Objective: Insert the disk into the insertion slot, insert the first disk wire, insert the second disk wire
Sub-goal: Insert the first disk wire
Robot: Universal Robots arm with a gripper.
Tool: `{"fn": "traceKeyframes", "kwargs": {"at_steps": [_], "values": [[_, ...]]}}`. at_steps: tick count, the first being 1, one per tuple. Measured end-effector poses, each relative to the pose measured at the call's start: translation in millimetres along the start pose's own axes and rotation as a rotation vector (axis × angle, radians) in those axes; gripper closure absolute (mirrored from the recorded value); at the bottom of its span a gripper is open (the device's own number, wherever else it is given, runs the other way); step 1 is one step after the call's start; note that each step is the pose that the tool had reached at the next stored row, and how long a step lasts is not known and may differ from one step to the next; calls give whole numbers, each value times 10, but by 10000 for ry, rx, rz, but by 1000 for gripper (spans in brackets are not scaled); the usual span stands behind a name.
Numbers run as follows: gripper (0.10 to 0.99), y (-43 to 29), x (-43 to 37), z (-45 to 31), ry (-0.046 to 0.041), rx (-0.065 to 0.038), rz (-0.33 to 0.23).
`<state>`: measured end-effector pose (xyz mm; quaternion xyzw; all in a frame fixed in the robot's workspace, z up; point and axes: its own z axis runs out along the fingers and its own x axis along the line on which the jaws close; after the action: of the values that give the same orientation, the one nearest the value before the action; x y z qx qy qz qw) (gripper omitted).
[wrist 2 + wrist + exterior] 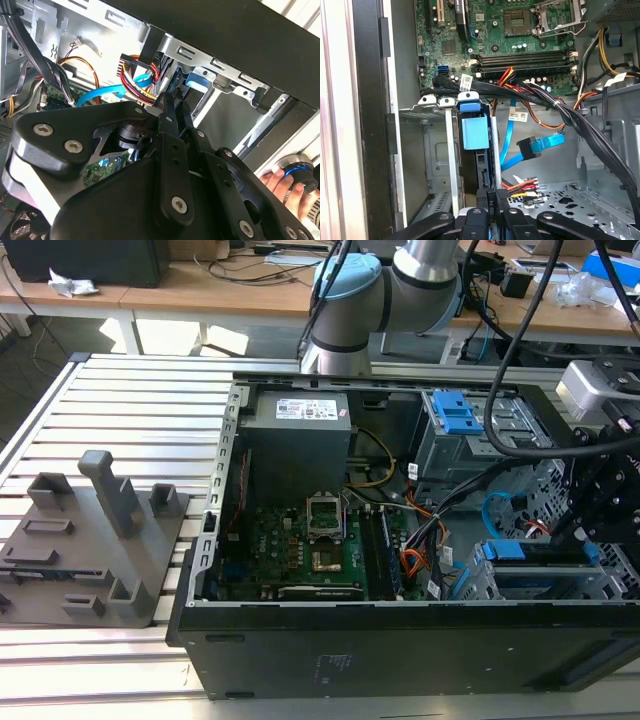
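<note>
The gripper (578, 532) hangs close beside the disk (512, 550).

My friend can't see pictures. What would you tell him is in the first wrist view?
The gripper pinches a black plug with coloured wires, right by the blue-framed disk, which sits in the insertion slot of an open computer. A green circuit board lies beyond.

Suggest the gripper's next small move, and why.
Probably a short straight push of the black plug toward the drive. The gripper is closed on the plug right at the drive's exposed end, the drive already sits in its bay, and I cannot tell whether the plug is fully seated.
</note>
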<state>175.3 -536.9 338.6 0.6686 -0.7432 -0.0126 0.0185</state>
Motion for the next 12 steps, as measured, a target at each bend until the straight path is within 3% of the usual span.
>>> {"fn": "traceKeyframes", "kwargs": {"at_steps": [5, 12], "values": [[906, -1, 4, 15, -71, -8, -4], [906, -6, 38, 48, -80, -8, -4]]}}
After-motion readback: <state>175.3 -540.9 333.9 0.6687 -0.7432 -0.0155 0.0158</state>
